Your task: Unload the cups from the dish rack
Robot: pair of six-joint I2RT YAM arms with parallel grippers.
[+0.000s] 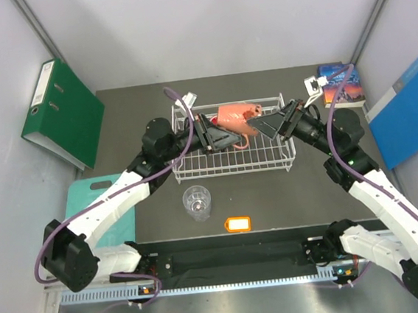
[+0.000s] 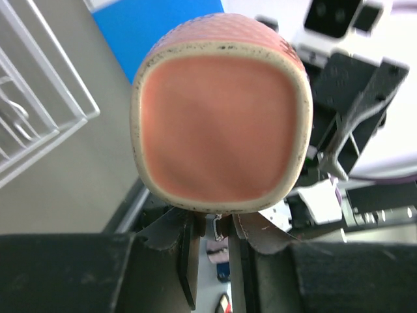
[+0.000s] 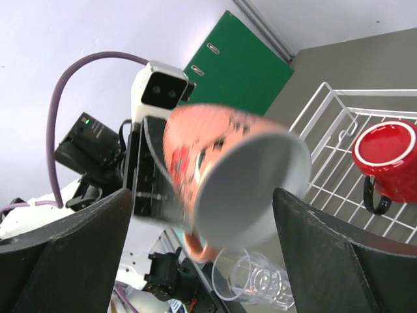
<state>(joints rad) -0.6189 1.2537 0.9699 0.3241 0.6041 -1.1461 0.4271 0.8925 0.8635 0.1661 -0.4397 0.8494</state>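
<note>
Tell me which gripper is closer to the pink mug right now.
Left. The left gripper holds the pink mug above the dish rack. The right gripper is open just off the mug's mouth, not gripping.

Held mug [image 1: 236, 115] above the dish rack [image 1: 233, 172], between two grippers.
Left gripper [image 2: 215, 225] is at its left, right gripper [image 1: 265, 125] at its right; a second mug [image 3: 386, 155] sits in the rack; the tumbler [image 1: 197, 202] stands on the table [image 1: 287, 201] before it.
</note>
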